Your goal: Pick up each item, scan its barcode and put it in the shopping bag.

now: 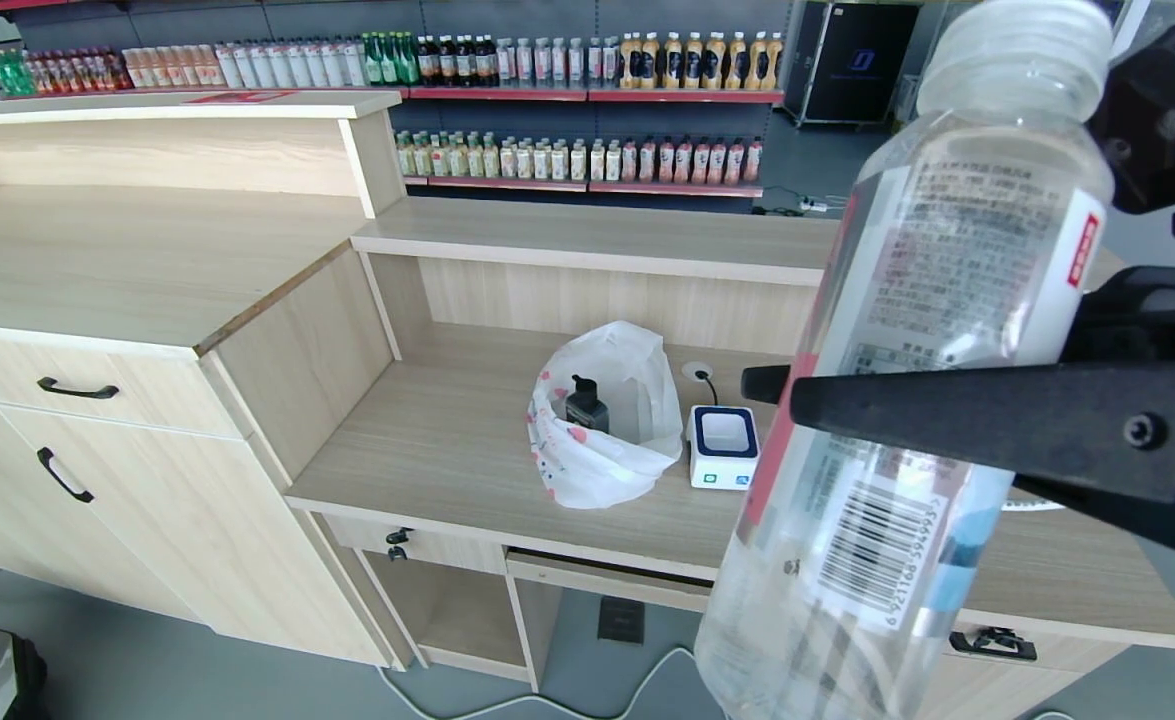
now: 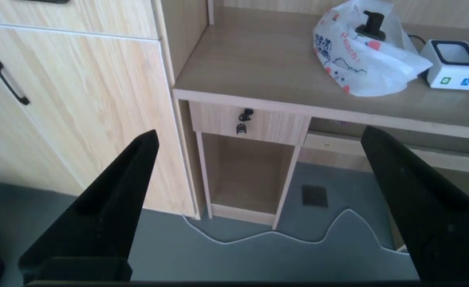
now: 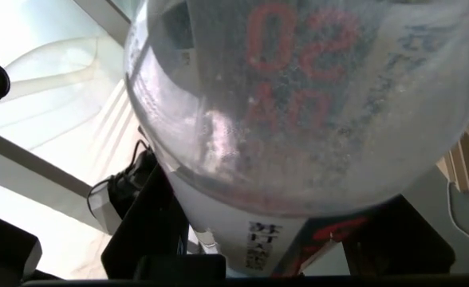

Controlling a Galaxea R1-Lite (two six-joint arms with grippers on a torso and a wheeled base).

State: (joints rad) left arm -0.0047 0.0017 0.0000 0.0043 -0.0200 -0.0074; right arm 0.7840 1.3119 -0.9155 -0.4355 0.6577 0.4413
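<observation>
Scanning step, I judge: my right jaws grip the water bottle (image 1: 947,300) at frame right; next its barcode (image 1: 877,545) must face the scanner (image 1: 724,442) at centre. Left jaws gape empty

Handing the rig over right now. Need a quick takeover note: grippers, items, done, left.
Right gripper: jaws shut on the water bottle, held tilted above the counter, barcode facing the head camera.
Left gripper: jaws open, empty, in front of the counter, well above its top.
Shopping bag stands on the counter, scanner beside it on its right.
Done: one dark item is in the bag.
Left: present the bottle to the scanner (can't tell if scanned), then bag it.
</observation>
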